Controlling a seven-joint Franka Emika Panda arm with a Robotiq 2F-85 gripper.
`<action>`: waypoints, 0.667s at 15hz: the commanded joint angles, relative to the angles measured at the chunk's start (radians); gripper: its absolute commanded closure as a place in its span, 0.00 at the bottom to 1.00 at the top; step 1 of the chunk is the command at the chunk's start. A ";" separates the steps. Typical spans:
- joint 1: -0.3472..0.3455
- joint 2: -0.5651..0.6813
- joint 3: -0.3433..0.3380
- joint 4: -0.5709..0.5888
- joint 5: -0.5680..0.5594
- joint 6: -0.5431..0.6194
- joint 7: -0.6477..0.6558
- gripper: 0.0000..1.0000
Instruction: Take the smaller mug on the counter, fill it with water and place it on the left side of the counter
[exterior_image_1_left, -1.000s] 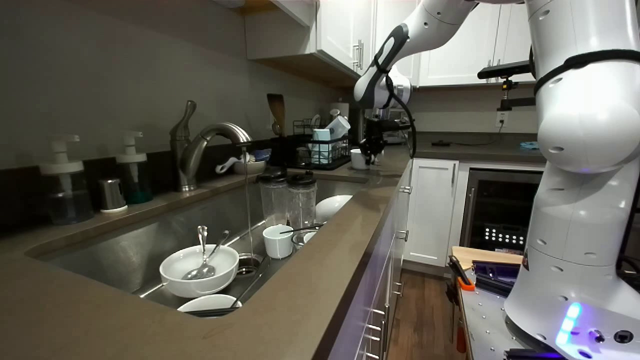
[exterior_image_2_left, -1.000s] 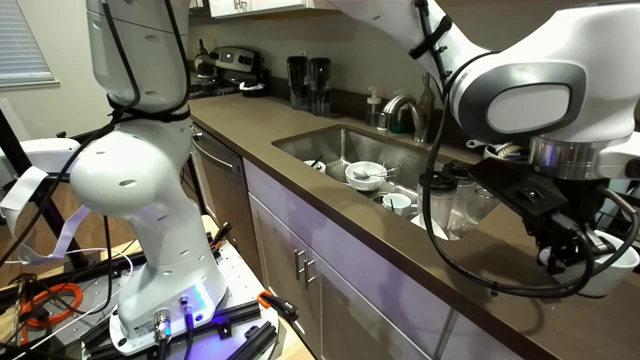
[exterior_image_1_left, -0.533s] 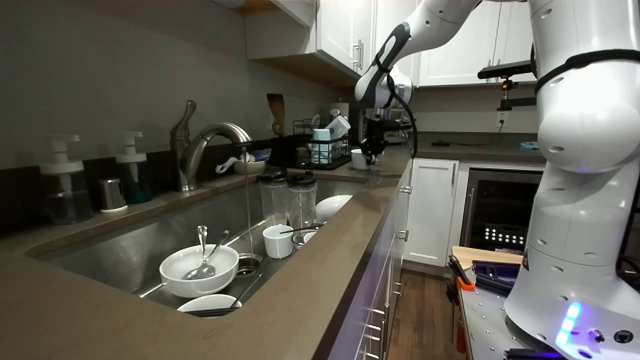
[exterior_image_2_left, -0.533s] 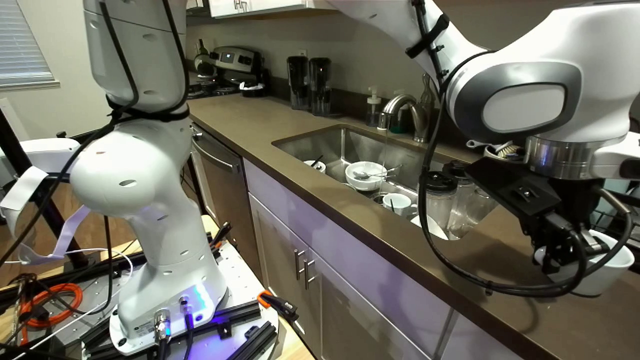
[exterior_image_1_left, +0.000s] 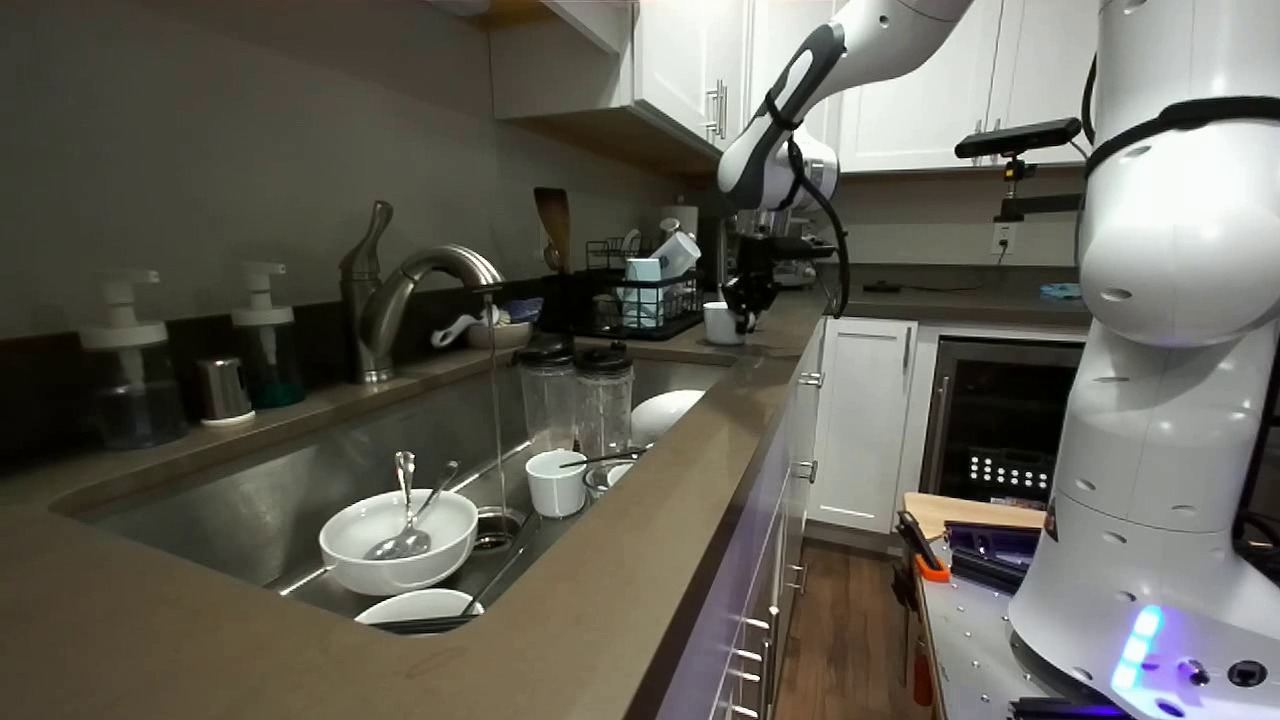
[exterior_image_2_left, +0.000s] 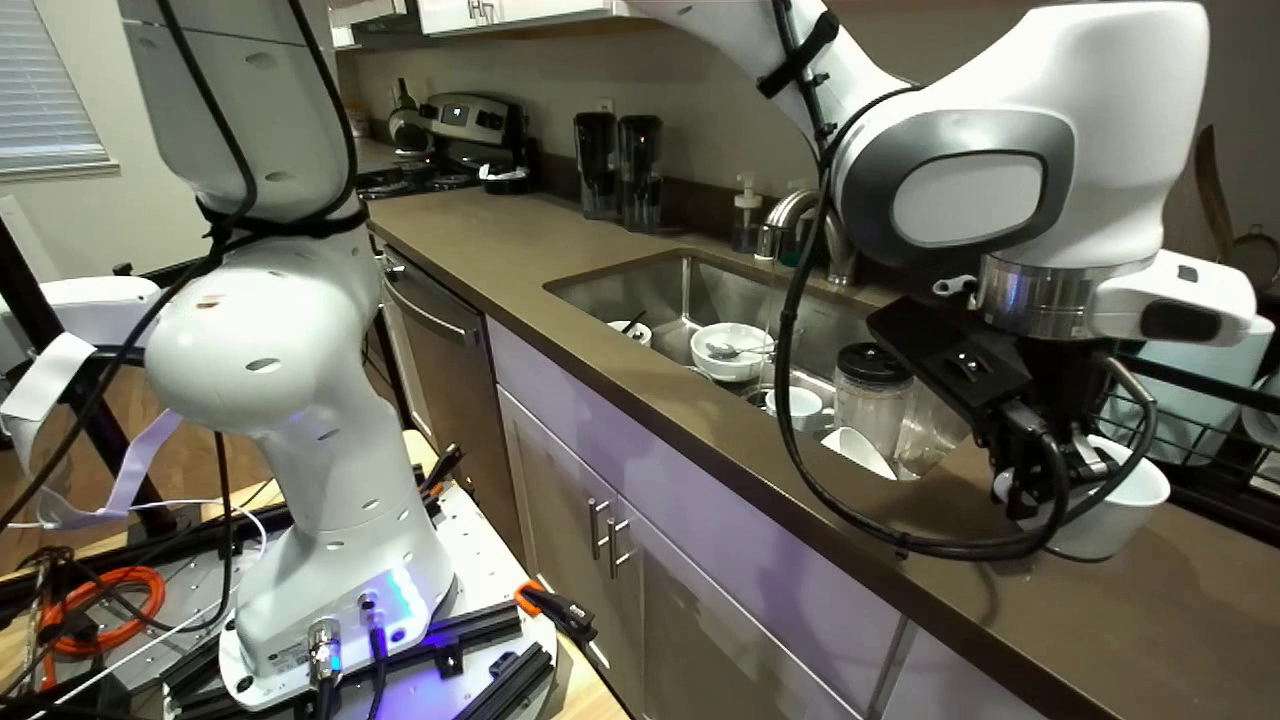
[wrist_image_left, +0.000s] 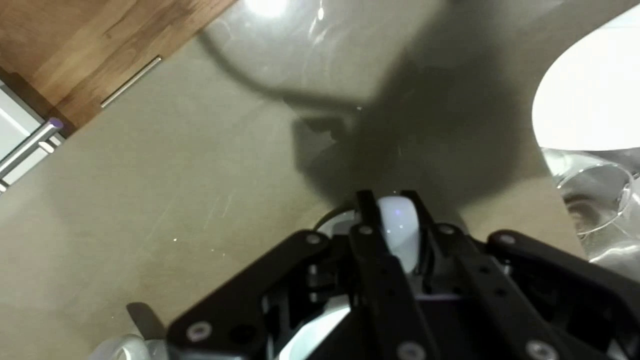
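The smaller white mug (exterior_image_2_left: 1115, 515) is at or just above the counter (exterior_image_2_left: 1180, 630), beyond the sink end; I cannot tell whether its base touches. It also shows in an exterior view (exterior_image_1_left: 722, 324), partly behind my gripper (exterior_image_1_left: 745, 308). In the wrist view my gripper (wrist_image_left: 389, 199) has its two fingers closed on either side of the mug's handle (wrist_image_left: 400, 227). Part of the mug's rim shows lower left, the rest is hidden by the fingers. The mug looks roughly upright. The faucet (exterior_image_1_left: 440, 262) runs a thin water stream (exterior_image_1_left: 496, 400) into the sink (exterior_image_1_left: 240, 520).
The sink holds a white bowl with spoons (exterior_image_1_left: 400, 545), another white mug (exterior_image_1_left: 556, 484), lidded clear containers (exterior_image_1_left: 605, 410) and a white bowl (exterior_image_1_left: 668, 412). A black dish rack (exterior_image_1_left: 680, 318) stands behind the held mug. Soap bottles (exterior_image_1_left: 265, 350) stand by the faucet.
My gripper and the mug have moved together, leftward towards the sink in an exterior view. The arm's links have shifted with them. The water stream is running in all frames.
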 joint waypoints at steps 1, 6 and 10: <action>0.038 -0.114 -0.007 -0.101 -0.077 -0.004 0.038 0.96; 0.073 -0.202 0.002 -0.168 -0.164 -0.024 0.081 0.96; 0.087 -0.257 0.008 -0.180 -0.198 -0.064 0.092 0.96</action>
